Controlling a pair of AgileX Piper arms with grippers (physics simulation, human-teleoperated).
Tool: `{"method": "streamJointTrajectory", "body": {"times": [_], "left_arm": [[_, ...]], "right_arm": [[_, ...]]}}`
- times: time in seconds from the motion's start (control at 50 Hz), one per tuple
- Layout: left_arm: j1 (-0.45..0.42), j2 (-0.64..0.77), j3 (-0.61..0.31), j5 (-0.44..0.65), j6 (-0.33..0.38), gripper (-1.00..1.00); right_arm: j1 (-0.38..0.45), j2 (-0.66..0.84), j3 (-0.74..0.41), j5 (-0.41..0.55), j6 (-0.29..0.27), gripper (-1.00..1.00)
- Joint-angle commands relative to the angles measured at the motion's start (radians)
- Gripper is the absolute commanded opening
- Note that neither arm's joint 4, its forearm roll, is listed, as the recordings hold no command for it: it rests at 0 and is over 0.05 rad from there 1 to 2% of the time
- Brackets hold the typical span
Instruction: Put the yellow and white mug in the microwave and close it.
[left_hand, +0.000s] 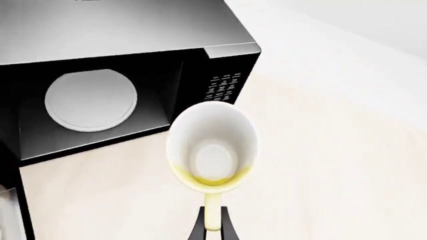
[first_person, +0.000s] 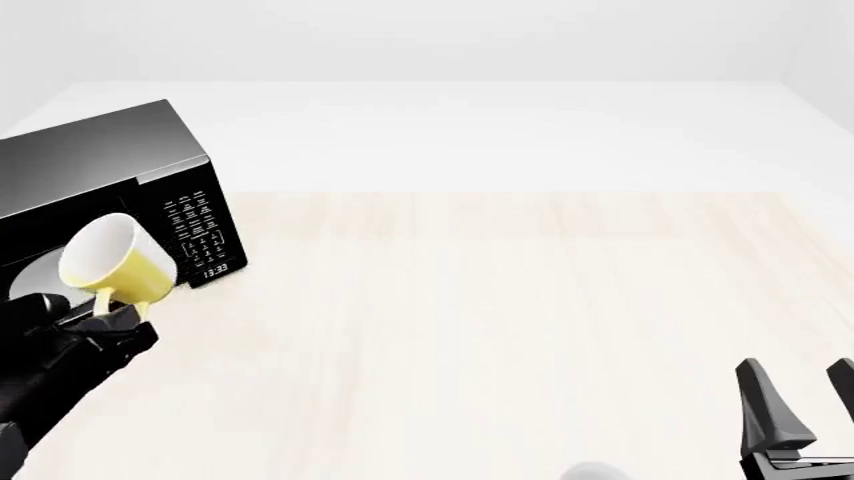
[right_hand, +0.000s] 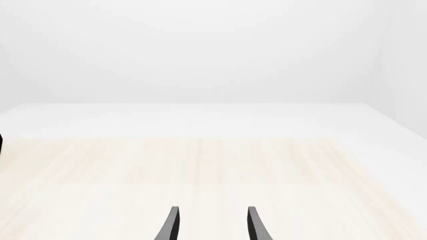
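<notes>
Item: yellow and white mug (left_hand: 212, 150), clamped by its handle in the left gripper (left_hand: 212, 227), held off the worktop (first_person: 507, 320) just before the microwave (left_hand: 113, 65). The open cavity and turntable plate (left_hand: 91, 100) lie ahead of the mug (door barely in view). Right gripper (right_hand: 211, 222): fingers apart, empty, well apart from both.
</notes>
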Motion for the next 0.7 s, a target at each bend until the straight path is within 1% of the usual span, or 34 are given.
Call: {"method": "streamJointTrajectory", "body": {"times": [0.02, 0.12, 0.16, 0.26, 0.34, 0.42, 0.48, 0.7], "left_arm": [[0.108, 0.019, -0.001, -0.018, 0.006, -1.0], [0.154, 0.052, 0.005, -0.052, 0.016, -1.0], [0.19, 0.06, 0.006, -0.063, 0.035, -1.0], [0.217, 0.081, -0.001, -0.073, 0.039, -1.0], [0.269, 0.104, -0.007, -0.083, 0.044, -1.0], [0.288, 0.129, -0.015, -0.094, 0.046, -1.0], [0.324, 0.142, -0.019, -0.097, 0.056, -1.0], [0.352, 0.249, -0.059, -0.132, 0.044, -1.0]], "right_arm": [[0.0, 0.0, 0.0, 0.0, 0.0, 1.0], [0.0, 0.0, 0.0, 0.0, 0.0, 1.0], [0.0, 0.0, 0.0, 0.0, 0.0, 1.0], [0.0, 0.0, 0.0, 0.0, 0.0, 1.0], [0.0, 0.0, 0.0, 0.0, 0.0, 1.0], [0.0, 0.0, 0.0, 0.0, 0.0, 1.0], [0.0, 0.0, 0.0, 0.0, 0.0, 1.0], [0.0, 0.0, 0.0, 0.0, 0.0, 1.0]]}}
